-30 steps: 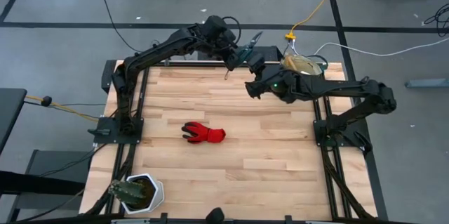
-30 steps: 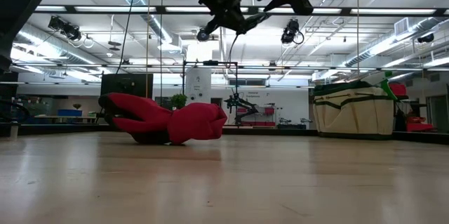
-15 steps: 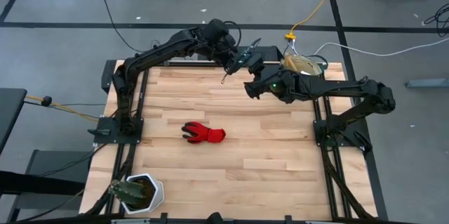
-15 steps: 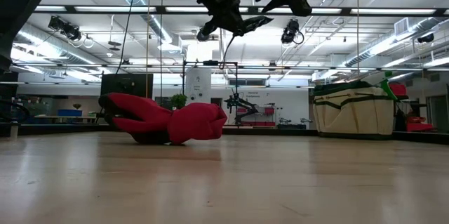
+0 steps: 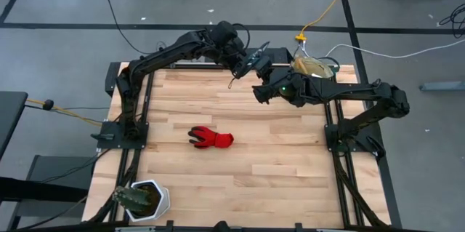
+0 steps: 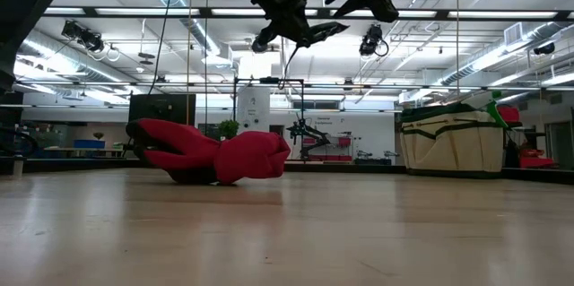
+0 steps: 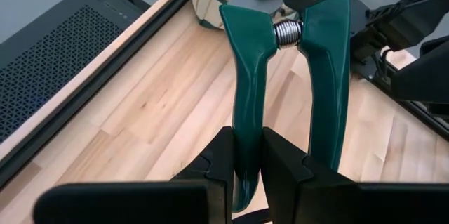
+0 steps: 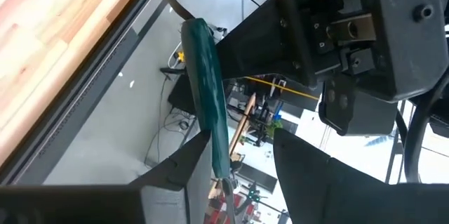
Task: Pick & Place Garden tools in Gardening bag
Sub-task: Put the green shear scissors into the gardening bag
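Note:
Green-handled pruning shears hang high over the table's far middle, and my left gripper is shut on them. My right gripper is open just on the near side of the shears. In the right wrist view a green handle shows in the gap in front of its fingers, and I see no touch. The beige gardening bag stands on its base at the far right edge. A red glove lies flat at the table's middle. My left gripper pinches one green handle of the shears between its two fingers, near that handle's free end. The fingers slant down from the table's left and lie along the handle. The other handle stays free. The shears are lifted clear, pivot end away from the gripper.
A white pot with a dark plant stands at the near left corner. The two arms meet close together above the far middle. Bare wood lies around the glove and along the near edge.
My left gripper has tipped a little while staying in place, and the shears have swung slightly with it. The right gripper, the glove and the bag have kept still.

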You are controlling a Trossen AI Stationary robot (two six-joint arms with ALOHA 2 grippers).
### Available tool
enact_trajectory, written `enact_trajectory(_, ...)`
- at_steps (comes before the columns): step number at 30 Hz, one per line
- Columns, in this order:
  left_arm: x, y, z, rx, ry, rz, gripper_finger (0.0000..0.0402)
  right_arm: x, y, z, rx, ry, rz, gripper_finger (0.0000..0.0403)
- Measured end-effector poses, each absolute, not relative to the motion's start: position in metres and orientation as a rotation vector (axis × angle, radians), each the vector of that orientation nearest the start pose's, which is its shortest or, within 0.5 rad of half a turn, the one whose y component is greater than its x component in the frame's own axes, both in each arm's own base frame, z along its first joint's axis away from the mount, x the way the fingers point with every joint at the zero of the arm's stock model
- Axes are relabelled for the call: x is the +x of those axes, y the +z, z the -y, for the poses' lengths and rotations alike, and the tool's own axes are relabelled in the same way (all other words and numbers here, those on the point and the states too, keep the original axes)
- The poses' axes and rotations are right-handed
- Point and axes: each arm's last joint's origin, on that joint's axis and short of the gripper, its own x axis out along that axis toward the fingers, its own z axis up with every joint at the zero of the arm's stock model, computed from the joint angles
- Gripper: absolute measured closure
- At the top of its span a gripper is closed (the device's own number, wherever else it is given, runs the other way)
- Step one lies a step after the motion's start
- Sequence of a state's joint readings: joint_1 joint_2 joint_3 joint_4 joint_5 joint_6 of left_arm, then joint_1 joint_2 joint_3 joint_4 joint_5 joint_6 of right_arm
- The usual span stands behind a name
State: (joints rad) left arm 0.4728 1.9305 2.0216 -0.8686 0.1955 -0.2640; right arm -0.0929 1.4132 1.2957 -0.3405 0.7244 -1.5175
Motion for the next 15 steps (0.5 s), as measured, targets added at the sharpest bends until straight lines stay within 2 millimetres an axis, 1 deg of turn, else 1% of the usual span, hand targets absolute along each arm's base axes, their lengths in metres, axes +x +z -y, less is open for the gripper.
enact_trajectory(15, 0.3758, 0.3632, -0.1831, -0.530, 0.373, -0.728, 0.0348, 0.3056, 0.3539, 0.0484, -1.527, -0.276, -0.966, 0.0248)
